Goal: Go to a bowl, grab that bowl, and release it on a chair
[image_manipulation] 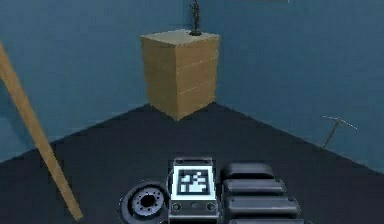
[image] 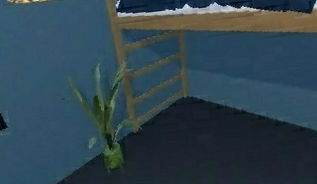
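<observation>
One wooden cabinet stands in the corner beyond the gripper.

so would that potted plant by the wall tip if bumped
Probably: the potted plant has tall leaves spreading well above a small pot, so it looks top-heavy. The thin leaves would likely bend rather than resist.

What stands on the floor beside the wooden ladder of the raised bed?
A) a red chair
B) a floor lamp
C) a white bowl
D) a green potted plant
D: in the forward view a potted plant with long green leaves stands on the dark floor, just left of the ladder.
</observation>
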